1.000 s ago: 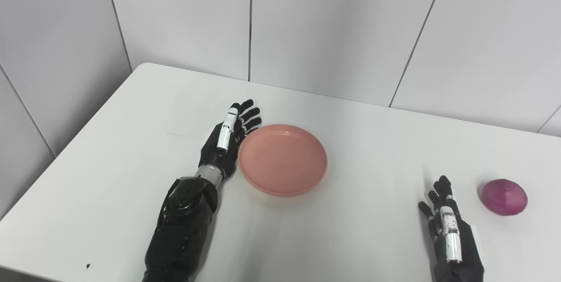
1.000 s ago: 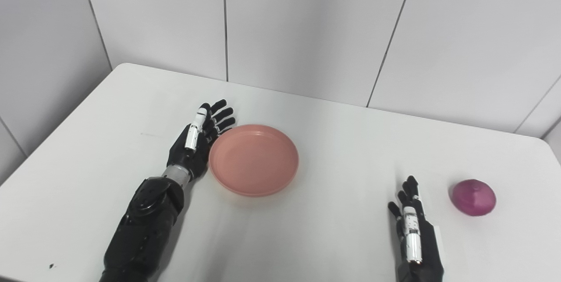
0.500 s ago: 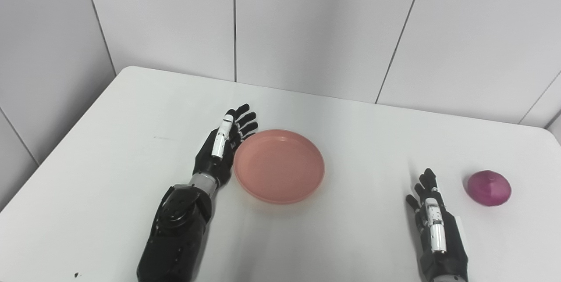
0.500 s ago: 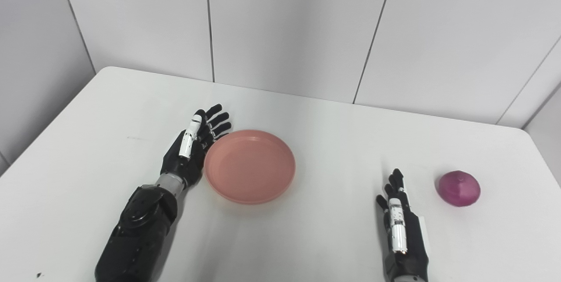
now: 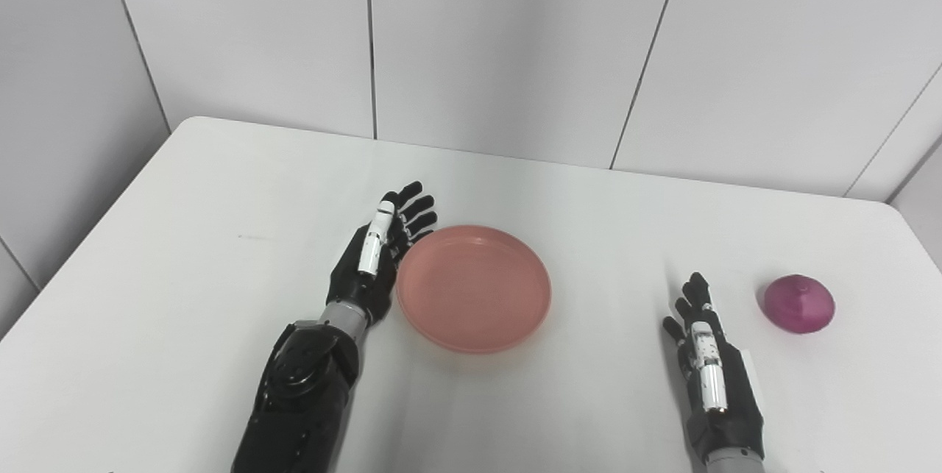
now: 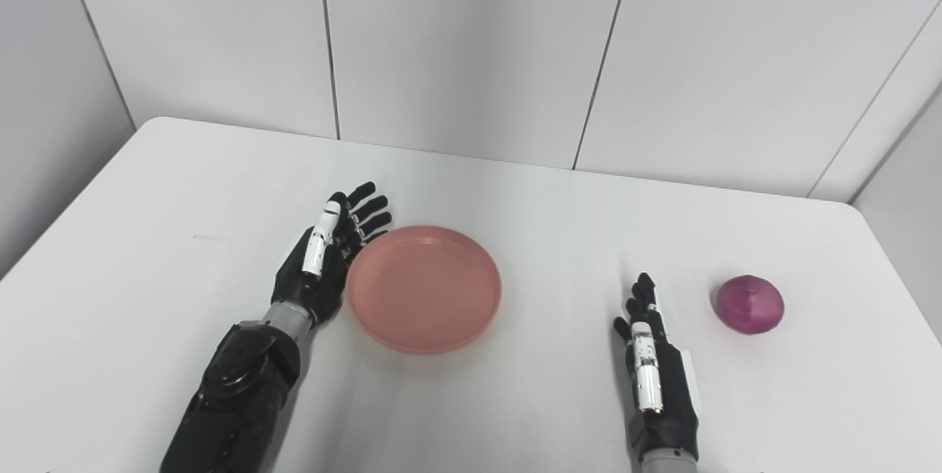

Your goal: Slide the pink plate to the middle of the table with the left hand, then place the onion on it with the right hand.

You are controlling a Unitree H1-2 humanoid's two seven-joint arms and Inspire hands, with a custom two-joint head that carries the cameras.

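The pink plate [image 5: 475,287] lies empty on the white table [image 5: 184,274], left of the middle. My left hand [image 5: 377,256] is open, standing on edge with its palm against the plate's left rim. The purple onion [image 5: 798,303] sits at the right side of the table. My right hand [image 5: 708,363] is open and empty, resting near the front edge, a short way left of the onion and apart from it. The same scene shows in the right eye view: the plate [image 6: 425,287], the left hand [image 6: 327,252], the onion [image 6: 750,304] and the right hand [image 6: 651,374].
Grey wall panels [image 5: 515,46] stand close behind the table's far edge. The table's right edge runs just beyond the onion. Bare tabletop lies between the plate and my right hand.
The camera has turned to the right, so the whole picture has shifted left. My left hand stays against the plate's rim; whether the plate slid on the table, I cannot tell. The onion has not moved.
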